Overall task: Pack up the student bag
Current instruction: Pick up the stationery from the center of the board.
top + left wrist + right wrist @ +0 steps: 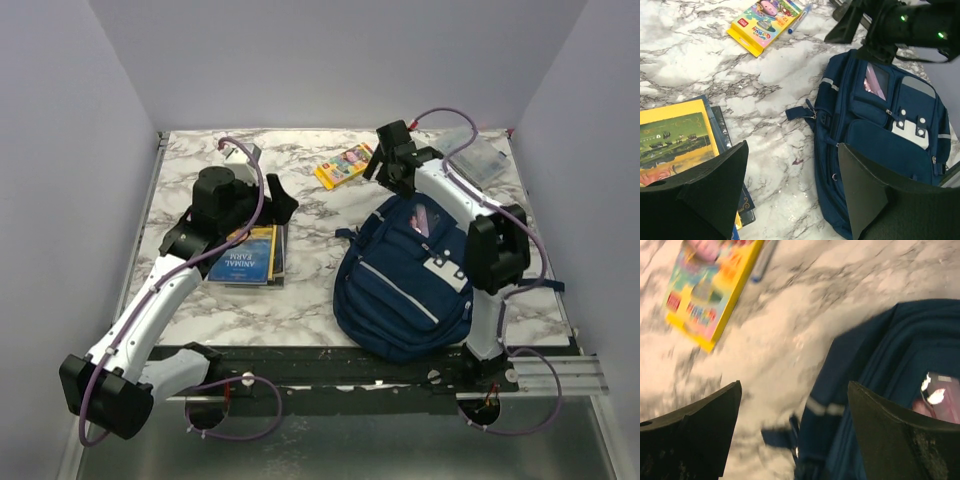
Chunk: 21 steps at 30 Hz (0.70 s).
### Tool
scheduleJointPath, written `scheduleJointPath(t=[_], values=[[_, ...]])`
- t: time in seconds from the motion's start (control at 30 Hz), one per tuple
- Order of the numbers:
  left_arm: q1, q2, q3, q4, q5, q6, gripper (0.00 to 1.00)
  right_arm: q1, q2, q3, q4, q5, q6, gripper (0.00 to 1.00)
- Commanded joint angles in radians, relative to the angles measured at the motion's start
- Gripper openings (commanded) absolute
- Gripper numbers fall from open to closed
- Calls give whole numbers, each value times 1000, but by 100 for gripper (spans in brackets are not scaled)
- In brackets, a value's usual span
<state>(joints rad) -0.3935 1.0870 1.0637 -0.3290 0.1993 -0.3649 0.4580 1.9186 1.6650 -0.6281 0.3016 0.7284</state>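
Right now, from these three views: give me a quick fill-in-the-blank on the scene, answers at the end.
1. The student bag lies on the ___ half of the table.
2. The top book near the left arm is titled Animal ___.
3. The box beside the pen is mainly ___ in colour.
4. The left gripper and the right gripper both stand ___, with nothing between their fingers.

Missing words: right; Farm; yellow; open.

A navy blue fabric backpack (880, 150) lies on the white marble tabletop (700, 65). Left of it lies a yellow-covered book (675, 140), and farther up-left a flat yellow crayon box (765, 22).
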Motion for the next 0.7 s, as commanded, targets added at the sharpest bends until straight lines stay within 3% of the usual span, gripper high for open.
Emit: scheduleJointPath(t=[0.0,0.2,0.43,0.67], values=[[-1,-22,-85,37,-22,50,73,-69,196,212,-77,111,296,85],[-33,-52,-103,39,-41,89,73,-83,531,666,-290,335,322,82],[-93,-56,-120,56,-38,113,72,-85,583,608,-97,432,242,76],[-97,-60,-125,63,-42,121,72,-86,659,677,14,438,124,76]])
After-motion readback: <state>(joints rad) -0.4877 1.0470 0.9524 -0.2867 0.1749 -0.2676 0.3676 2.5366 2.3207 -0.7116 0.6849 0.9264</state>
